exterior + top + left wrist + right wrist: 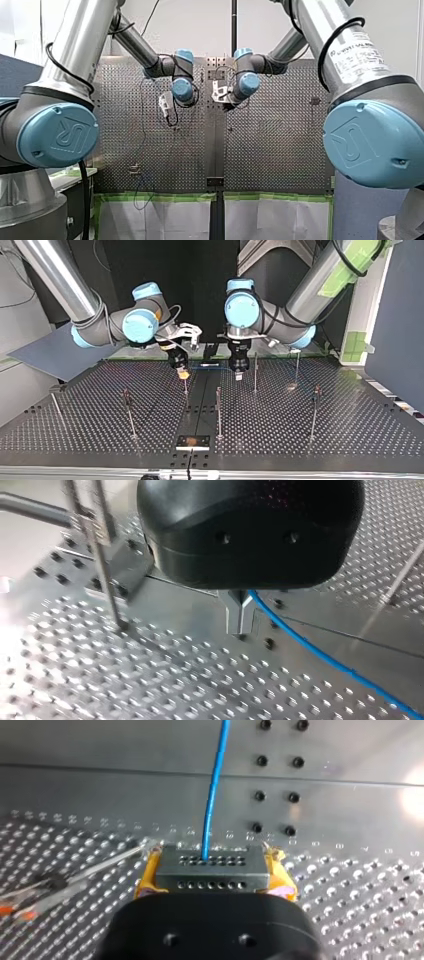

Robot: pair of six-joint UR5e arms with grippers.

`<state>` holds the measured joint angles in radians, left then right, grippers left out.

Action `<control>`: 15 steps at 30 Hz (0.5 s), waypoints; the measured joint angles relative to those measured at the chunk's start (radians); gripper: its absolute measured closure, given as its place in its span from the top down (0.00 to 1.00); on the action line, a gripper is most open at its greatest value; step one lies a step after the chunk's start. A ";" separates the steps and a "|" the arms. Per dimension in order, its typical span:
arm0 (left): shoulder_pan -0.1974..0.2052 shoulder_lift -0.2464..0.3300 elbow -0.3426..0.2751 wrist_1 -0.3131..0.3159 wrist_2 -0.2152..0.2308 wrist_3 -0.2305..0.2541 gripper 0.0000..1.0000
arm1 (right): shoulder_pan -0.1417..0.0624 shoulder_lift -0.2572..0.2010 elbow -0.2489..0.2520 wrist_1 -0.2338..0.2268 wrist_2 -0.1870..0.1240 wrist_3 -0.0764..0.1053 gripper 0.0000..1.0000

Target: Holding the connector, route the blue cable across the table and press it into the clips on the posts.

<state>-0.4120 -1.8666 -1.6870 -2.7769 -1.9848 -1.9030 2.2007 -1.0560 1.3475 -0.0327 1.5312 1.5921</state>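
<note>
Two arms, two grippers, both hanging low over the far middle of the perforated table (350, 430), going by the top view. My right gripper (183, 373) has its yellow pads (282, 882) clamped on either side of the connector (210, 867), a small grey metal block with two rows of holes. There's one connector and one blue cable (214, 785). The cable comes out of the block's top face and runs straight away from the gripper, over the plain strip of the table.

My left gripper (239, 621) is the black one. Its metal fingers (233, 617) are drawn together with no real gap at the tips. The cable comes out right at their side and trails off across the table. I honestly can't tell if it's pinched between them or only brushing past.

In the top view the two grippers sit near each other, my right one at the view's left and my left one at its right. A short faint run of blue shows between them.

I count seven thin posts (218, 412) standing on the table in that view. One is directly below the yellow pads and one is just beside the left gripper. The clips are too small to make out.

There's also a small dark plate (192, 441) at the near edge, in the middle, and a black lead (190, 462) runs from it towards the edge.
</note>
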 joint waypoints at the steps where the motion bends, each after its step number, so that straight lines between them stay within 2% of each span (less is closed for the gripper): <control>1: -0.002 0.013 0.000 -0.006 0.000 -0.001 0.00 | -0.001 -0.008 0.008 0.007 -0.001 0.000 0.00; 8: -0.008 0.085 0.000 -0.046 0.002 0.005 0.00 | -0.002 -0.067 0.061 0.056 -0.010 0.000 0.00; 15: -0.016 0.158 0.000 -0.079 0.002 0.009 0.00 | -0.009 -0.135 0.068 0.083 -0.030 0.000 0.00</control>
<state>-0.4283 -1.7086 -1.6870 -2.8561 -1.9826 -1.8940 2.1922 -1.1912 1.4158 0.0503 1.5010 1.5916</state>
